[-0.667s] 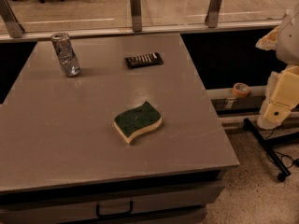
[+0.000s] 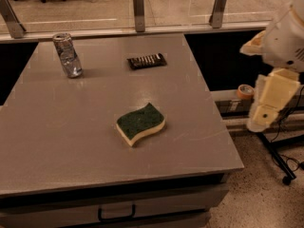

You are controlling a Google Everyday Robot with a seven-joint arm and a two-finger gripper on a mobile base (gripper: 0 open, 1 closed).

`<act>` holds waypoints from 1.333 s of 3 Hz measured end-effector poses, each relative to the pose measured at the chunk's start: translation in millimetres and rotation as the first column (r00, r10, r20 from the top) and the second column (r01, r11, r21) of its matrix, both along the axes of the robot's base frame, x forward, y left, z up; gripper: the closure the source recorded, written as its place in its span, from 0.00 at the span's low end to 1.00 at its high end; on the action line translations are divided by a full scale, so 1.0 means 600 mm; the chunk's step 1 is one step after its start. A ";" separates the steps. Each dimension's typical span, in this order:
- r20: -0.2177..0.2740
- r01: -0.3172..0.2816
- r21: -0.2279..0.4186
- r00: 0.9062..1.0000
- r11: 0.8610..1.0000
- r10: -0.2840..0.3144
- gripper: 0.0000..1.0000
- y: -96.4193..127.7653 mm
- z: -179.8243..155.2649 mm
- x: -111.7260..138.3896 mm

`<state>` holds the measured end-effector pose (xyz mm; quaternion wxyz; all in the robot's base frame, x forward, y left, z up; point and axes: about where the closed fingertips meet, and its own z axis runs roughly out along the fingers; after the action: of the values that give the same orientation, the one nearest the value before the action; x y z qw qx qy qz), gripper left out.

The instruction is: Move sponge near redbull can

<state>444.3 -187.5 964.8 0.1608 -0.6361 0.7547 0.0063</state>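
The sponge [image 2: 141, 123] lies flat near the middle of the grey table [image 2: 57, 141], dark green top up over pale yellow foam. The redbull can [image 2: 67, 55] stands upright at the table's far left, well apart from the sponge. My gripper [image 2: 269, 107] hangs at the end of the cream-white arm off the table's right edge, above the floor. It is to the right of the sponge, touches nothing and holds nothing.
A flat dark ridged packet [image 2: 147, 61] lies at the far middle of the table. A glass railing with metal posts [image 2: 138, 9] runs behind it. A tape roll [image 2: 245, 91] and a wheeled stand leg [image 2: 278, 160] sit to the right, and a drawer handle [image 2: 116, 214] below.
The arm has shifted a little to the left, toward the table's right edge. The sponge, the can and the packet have not moved.
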 end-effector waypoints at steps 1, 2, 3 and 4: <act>-0.062 -0.132 0.068 0.989 0.989 0.137 0.00 0.086 -0.052 0.023; -0.102 -0.280 0.096 0.952 0.955 0.289 0.00 0.167 -0.100 0.040; -0.096 -0.479 0.138 0.865 0.867 0.493 0.00 0.246 -0.142 0.043; -0.096 -0.479 0.138 0.865 0.867 0.493 0.00 0.246 -0.142 0.043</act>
<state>470.2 -39.7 879.9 0.1400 -0.7941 0.5772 0.1287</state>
